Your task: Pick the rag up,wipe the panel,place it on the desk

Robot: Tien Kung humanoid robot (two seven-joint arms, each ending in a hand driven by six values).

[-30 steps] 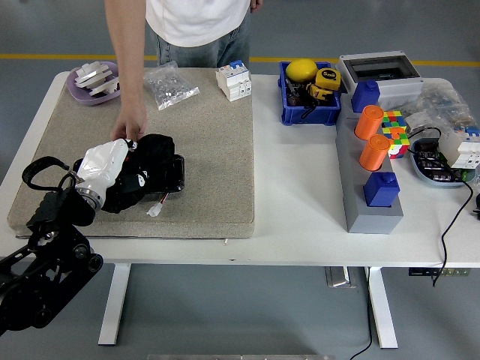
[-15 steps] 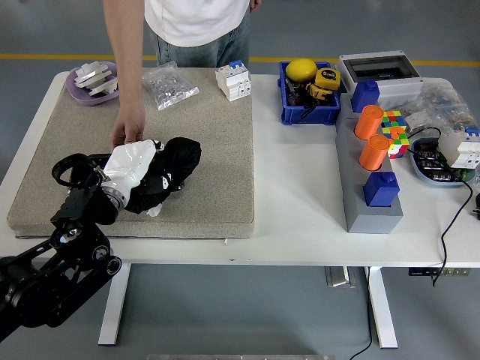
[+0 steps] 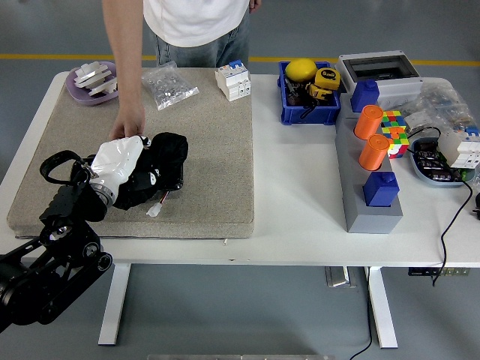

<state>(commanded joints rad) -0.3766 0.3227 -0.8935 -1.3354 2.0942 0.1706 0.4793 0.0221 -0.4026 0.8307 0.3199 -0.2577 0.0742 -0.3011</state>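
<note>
Sitting at one o'clock, the blue bin holds a yellow ball and tape measure, while at nine o'clock the left hand clamps the black rag against the panel on the mat.

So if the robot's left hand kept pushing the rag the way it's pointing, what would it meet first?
Past the black rag under the left hand, bare beige mat follows up-right; the grey breaker block looks nearest that line, though depth is unclear.
</note>
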